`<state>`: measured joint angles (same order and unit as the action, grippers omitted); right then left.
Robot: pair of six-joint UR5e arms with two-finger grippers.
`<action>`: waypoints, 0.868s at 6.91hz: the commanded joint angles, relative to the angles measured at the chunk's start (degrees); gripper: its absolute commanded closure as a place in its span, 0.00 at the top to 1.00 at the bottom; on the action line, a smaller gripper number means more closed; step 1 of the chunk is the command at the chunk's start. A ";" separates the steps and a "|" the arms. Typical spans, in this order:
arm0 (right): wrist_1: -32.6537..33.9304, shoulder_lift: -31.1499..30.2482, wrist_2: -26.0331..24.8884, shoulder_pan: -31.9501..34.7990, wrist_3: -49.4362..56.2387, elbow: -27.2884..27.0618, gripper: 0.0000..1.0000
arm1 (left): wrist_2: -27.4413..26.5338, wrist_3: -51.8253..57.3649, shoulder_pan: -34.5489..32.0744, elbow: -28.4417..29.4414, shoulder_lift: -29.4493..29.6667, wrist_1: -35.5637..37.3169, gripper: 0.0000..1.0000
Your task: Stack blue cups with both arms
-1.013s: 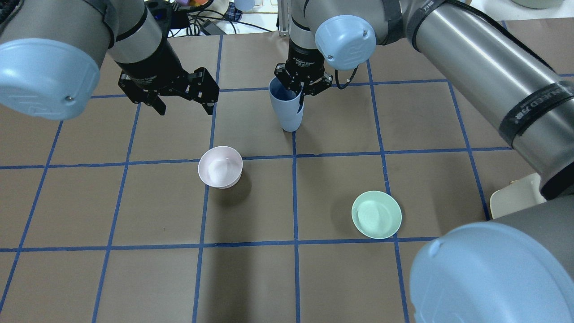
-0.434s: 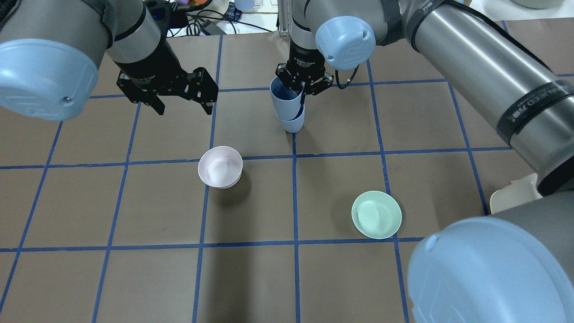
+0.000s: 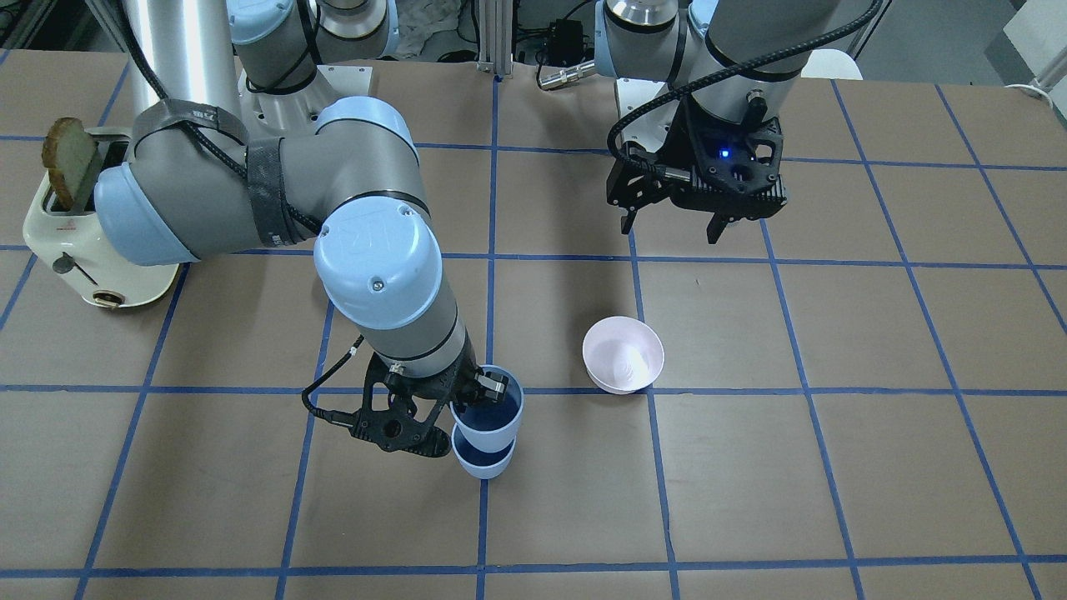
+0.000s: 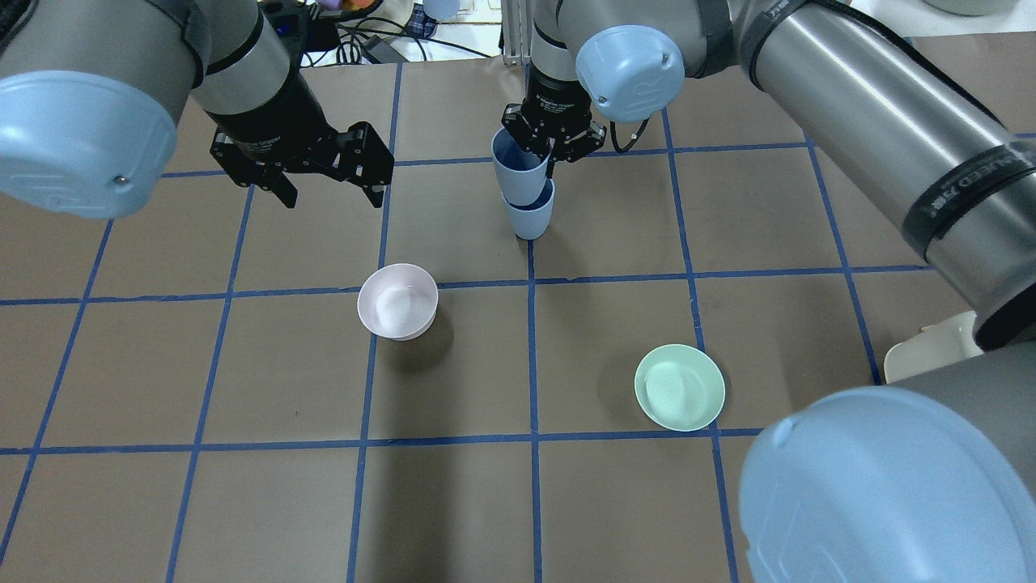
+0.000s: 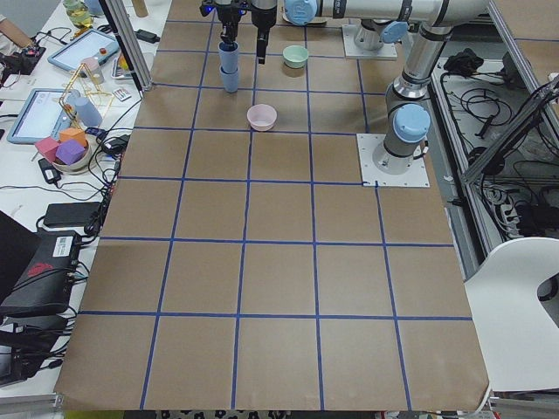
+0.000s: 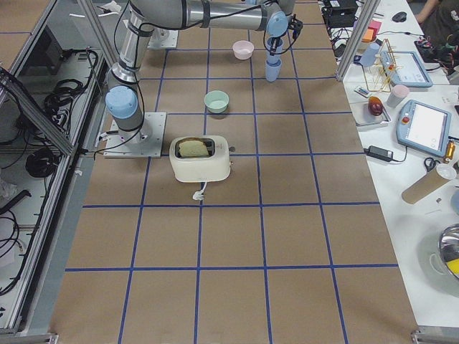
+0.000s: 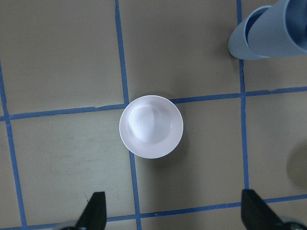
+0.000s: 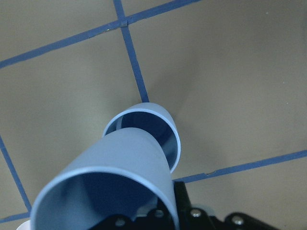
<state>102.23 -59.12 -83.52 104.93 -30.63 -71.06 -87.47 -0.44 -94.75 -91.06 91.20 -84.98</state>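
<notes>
Upper blue cup (image 4: pixel 516 174) hangs from my right gripper (image 4: pixel 548 162), whose fingers are clamped on its rim. Its base is just above the mouth of the lower blue cup (image 4: pixel 531 220), which stands upright on the table (image 4: pixel 243 364) toward the far side. The held cup leans a little, so its long axis is not quite plumb over the mouth directly beneath my fingers. My left gripper (image 4: pixel 332 197) hovers spread and empty, well apart; the right is plainly the nearer.
</notes>
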 commanded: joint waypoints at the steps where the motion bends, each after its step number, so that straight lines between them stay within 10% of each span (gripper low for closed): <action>1: 0.43 0.40 -1.47 -0.17 -0.05 0.39 0.00 | -0.07 0.00 0.00 -0.09 -0.24 -0.01 1.00; 4: 1.13 0.58 -1.56 -0.17 -0.05 0.31 0.06 | -0.07 0.00 0.00 0.00 -0.24 -0.01 1.00; 5: 3.40 0.67 -1.65 -0.17 -0.22 0.22 0.81 | -0.15 0.00 0.00 0.00 -0.32 -0.01 1.00; 6: 3.68 0.67 -1.73 -0.17 -0.57 0.04 0.94 | -0.24 0.09 0.00 -0.08 -0.32 -0.01 1.00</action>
<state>104.84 -58.50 -85.15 104.77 -30.86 -70.83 -87.62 -0.42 -94.75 -91.08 90.91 -84.99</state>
